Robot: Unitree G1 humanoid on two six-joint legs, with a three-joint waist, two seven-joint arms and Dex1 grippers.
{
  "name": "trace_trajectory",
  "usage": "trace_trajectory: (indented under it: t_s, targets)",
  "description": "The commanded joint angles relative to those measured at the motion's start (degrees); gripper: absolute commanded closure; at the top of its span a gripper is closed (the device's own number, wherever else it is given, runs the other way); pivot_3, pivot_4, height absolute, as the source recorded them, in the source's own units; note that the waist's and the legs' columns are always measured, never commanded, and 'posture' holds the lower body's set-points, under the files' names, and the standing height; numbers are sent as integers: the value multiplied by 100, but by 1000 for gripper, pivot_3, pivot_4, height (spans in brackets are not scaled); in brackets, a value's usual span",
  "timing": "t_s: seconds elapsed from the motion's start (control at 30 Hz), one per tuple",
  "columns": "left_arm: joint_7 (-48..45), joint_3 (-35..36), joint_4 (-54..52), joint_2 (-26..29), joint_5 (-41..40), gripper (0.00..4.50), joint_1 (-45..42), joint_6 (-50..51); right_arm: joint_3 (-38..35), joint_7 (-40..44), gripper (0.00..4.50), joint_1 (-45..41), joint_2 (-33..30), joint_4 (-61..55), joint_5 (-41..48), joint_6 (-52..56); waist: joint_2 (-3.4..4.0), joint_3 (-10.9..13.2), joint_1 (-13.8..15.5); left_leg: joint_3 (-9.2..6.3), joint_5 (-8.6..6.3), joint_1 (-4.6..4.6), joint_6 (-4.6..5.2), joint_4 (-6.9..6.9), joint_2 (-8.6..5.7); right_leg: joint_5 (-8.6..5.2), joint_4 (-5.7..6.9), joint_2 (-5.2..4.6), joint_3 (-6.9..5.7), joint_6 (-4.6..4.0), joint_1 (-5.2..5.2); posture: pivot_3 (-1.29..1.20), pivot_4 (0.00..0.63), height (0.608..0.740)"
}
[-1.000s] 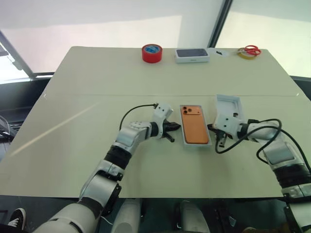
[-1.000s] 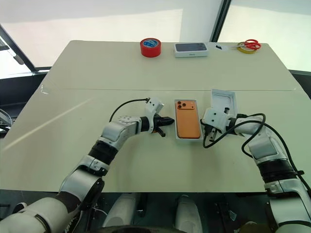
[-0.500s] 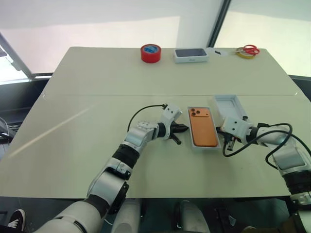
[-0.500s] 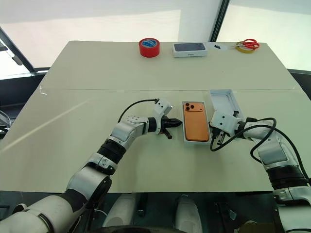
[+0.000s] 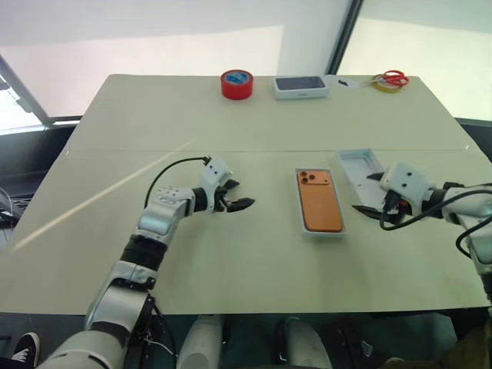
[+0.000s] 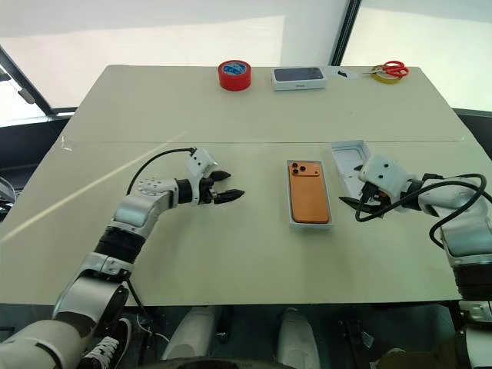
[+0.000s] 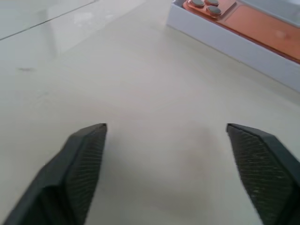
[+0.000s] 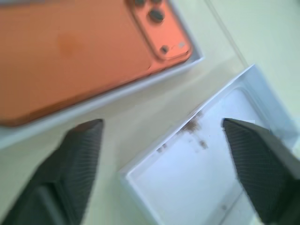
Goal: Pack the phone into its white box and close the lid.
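The phone [image 6: 309, 192] lay orange back up inside the box [image 6: 310, 223] on the table [image 6: 246, 254]. The lid [image 6: 347, 160] lay beside it, unfitted. My left pincer [image 6: 227, 186] and right pincer [image 6: 355, 201] both gaped wide, empty.

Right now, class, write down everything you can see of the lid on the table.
The lid is a shallow white rectangular cover that looks like cardboard. It lies open side up on the table, showing a white inside with a raised inner rim and a few small brownish specks. It sits just to the right of the white box holding the phone, apart from it. The open right claw hangs over its near end without gripping it.
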Motion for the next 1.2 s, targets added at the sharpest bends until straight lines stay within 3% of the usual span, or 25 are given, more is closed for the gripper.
trace_trajectory:
  t_s: [0.03,0.33,0.6,0.9,1.2]
  targets:
    - [-553,332,-680,307,-370,136,35,-462,-94,-452,12,-461,146,-89,34,783,0,1,-15,1,-4,-2,-6,1,1,1,-3,-1,1,-4,-2,0,150,740]
    - [-1627,667,-940,1236,-598,136,543,-1696,530,-768,12,-1860,606,127,268,4266,11,2,-85,5,1,-7,2,-8,3,2,0,-12,8,-8,-16,0,150,740]
    - [-1817,861,-1565,1390,-852,136,1151,-2117,1049,-1117,12,-2415,586,439,248,6063,14,3,-75,11,-3,-16,0,-7,0,4,-6,-25,9,-12,-41,0,150,740]
    - [-2117,1003,-1877,1534,-1161,136,1544,-2413,1529,-1500,12,-3038,824,579,326,7026,25,8,-228,12,1,-30,6,-11,2,5,4,-5,10,-9,-46,0,150,740]
    - [-1960,984,-1931,1496,-1132,136,1572,-2507,1785,-1838,12,-3506,1054,1364,256,6711,27,9,-207,15,2,-30,7,-9,1,8,8,1,9,-5,-44,0,150,740]
